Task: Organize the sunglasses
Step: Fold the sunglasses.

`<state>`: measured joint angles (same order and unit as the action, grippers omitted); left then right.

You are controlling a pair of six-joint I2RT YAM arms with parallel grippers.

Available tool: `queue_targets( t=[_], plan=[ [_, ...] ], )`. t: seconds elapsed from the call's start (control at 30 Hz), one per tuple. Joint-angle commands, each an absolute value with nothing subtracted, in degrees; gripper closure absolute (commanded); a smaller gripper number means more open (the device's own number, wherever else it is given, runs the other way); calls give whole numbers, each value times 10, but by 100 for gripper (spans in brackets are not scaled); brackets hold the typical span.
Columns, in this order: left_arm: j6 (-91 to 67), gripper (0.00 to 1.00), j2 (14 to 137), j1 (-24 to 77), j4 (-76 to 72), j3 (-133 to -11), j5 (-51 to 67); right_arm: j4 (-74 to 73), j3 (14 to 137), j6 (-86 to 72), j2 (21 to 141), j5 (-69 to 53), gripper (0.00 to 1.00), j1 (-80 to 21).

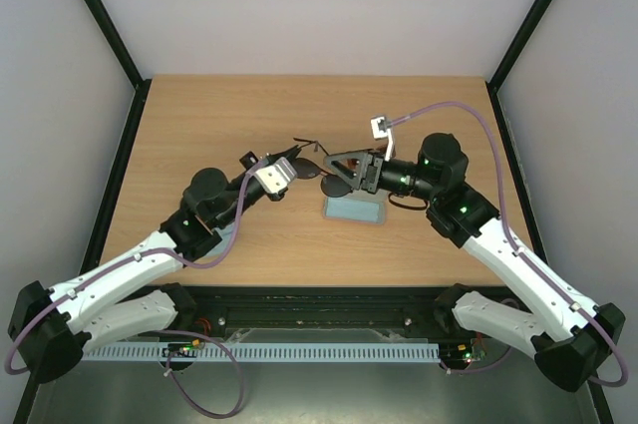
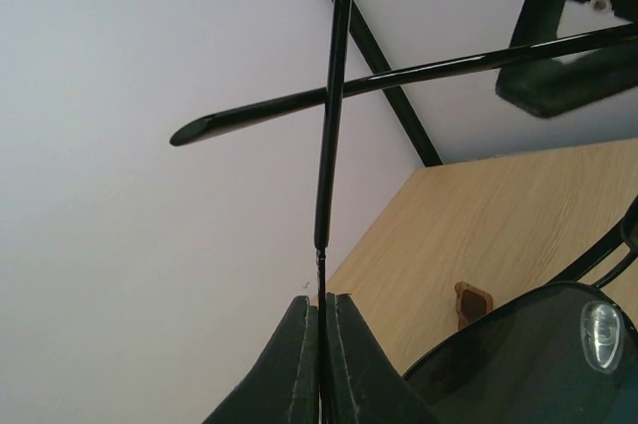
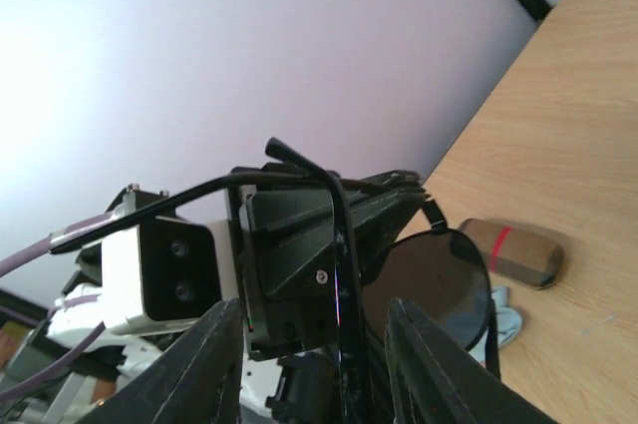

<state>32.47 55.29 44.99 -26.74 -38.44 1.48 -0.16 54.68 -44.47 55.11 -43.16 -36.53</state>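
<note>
Pinches one thin ear arm of the black wire sunglasses [image 2: 518, 354] with the left hand [image 2: 322, 314], shut tight with the wire squeezed between the two fingers. Holds them up off the bench [image 1: 199, 125], just behind the flat pale case [image 1: 354, 211] and a little to its left. Shows the other ear arm crossing the pinched one like an X in the left wrist view. Has the right hand [image 3: 314, 306] just behind the flat pale case too, reaching from its right side and facing the left hand, very near it. Has the right fingers spread partway, one on each side of the black frame, with gaps to the wire, so holding nothing. Shows one dark round lens just past those fingers. Spots a brown case with a red stripe [image 3: 513, 249] lying on the bench in the right wrist view; cannot tell from above where that sits next to the flat pale case. Spots a small red-brown thing [image 2: 474, 302] on the bench in the left wrist view, too small to name.
</note>
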Motion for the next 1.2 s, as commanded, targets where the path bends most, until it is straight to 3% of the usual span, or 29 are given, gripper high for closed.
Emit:
queue_targets(
  t=[0.0,0.27,0.5,0.7,0.8,0.9,1.03,1.17],
  plan=[
    [316,95,541,450,-309,-412,42,67,540,-473,554,-502,61,-365],
    [324,96,546,450,-289,-421,54,132,517,-499,531,-528,81,-365],
    [314,93,543,449,-280,-421,68,169,500,-520,520,-508,93,-365],
    [305,79,547,449,-257,-425,86,206,494,-534,512,-491,98,-365],
    [304,64,549,449,-232,-434,105,216,494,-535,512,-486,99,-365],
    [282,55,551,449,-222,-441,99,218,495,-532,512,-484,99,-365],
    [137,37,557,444,-246,-454,24,220,492,-525,513,-486,99,-365],
    [-82,33,561,437,-209,-477,-55,234,496,-508,515,-496,99,-365]
  ],
)
